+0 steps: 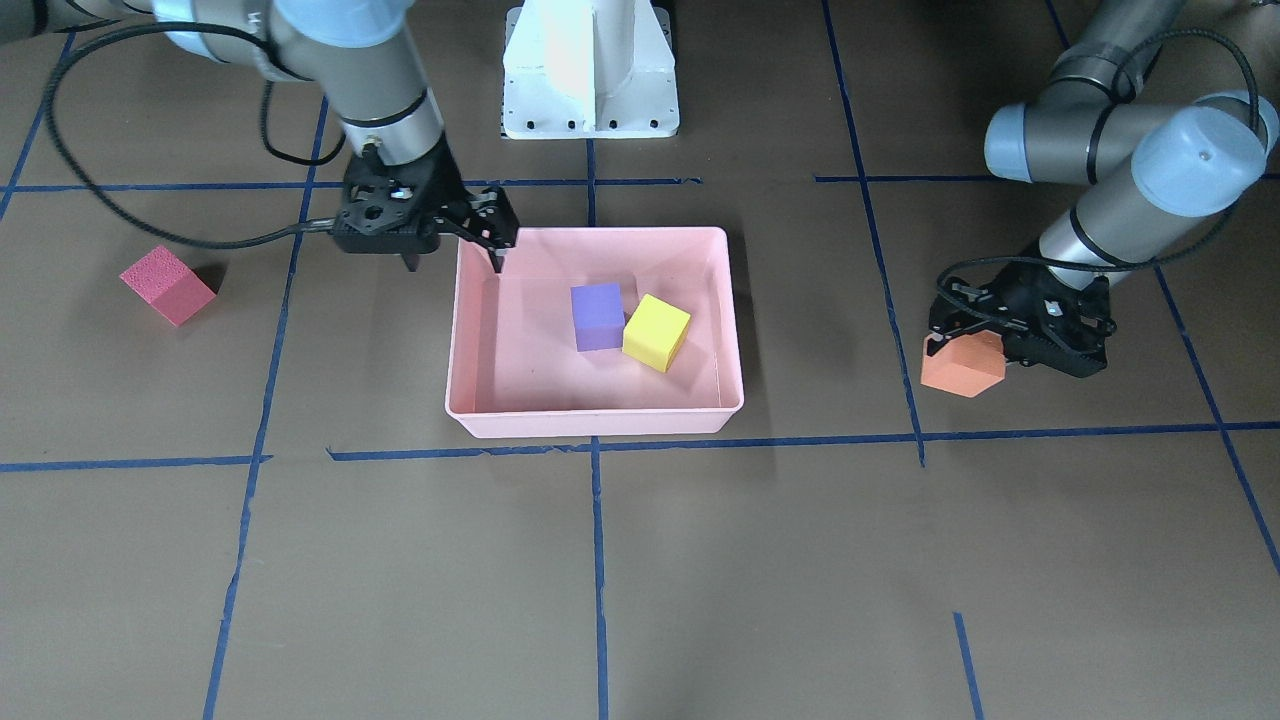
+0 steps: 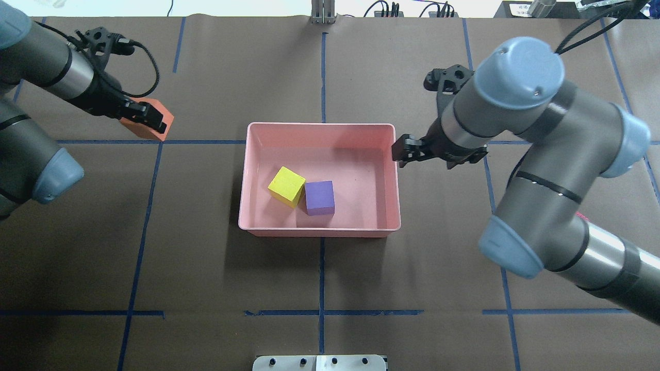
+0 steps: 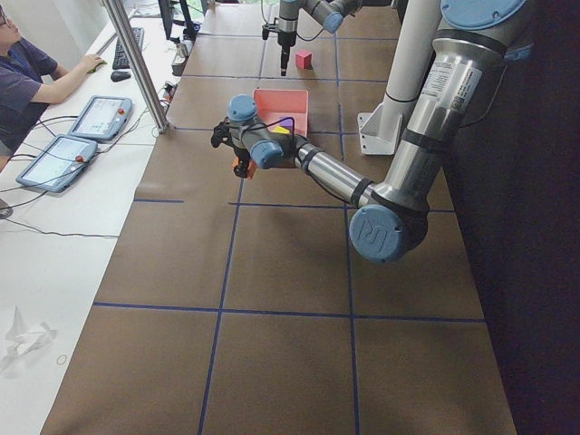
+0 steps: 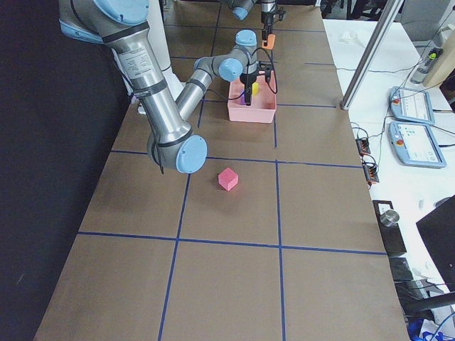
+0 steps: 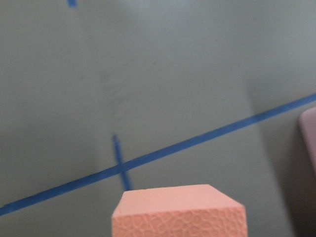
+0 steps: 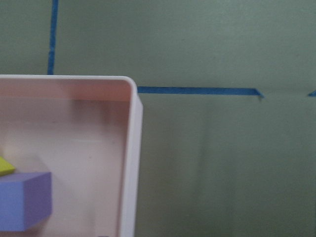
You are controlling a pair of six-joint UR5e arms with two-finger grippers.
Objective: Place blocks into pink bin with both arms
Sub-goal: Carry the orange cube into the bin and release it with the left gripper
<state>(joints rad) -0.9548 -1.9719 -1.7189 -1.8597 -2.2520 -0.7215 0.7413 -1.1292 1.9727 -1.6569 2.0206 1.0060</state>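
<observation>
The pink bin [image 1: 600, 420] [image 2: 319, 231] sits mid-table with the purple block [image 1: 597, 316] [image 2: 319, 197] and the yellow block [image 1: 656, 332] [image 2: 286, 186] touching inside it. My left gripper [image 1: 975, 345] [image 2: 147, 119] is shut on the orange block [image 1: 963, 365] [image 2: 157, 106], well to the side of the bin; the block is lifted. My right gripper [image 1: 453, 262] [image 2: 405, 152] is open and empty, well above the bin's end wall near a corner. The red-pink block [image 1: 168, 285] [image 4: 227, 179] lies alone on the table beyond the right gripper.
The white pedestal base [image 1: 590, 70] stands behind the bin. Blue tape lines [image 1: 600, 560] grid the brown table. A side bench with tablets [image 3: 95, 118], a metal pole [image 3: 136, 63] and a seated operator [image 3: 23, 77] lies past the table's front edge.
</observation>
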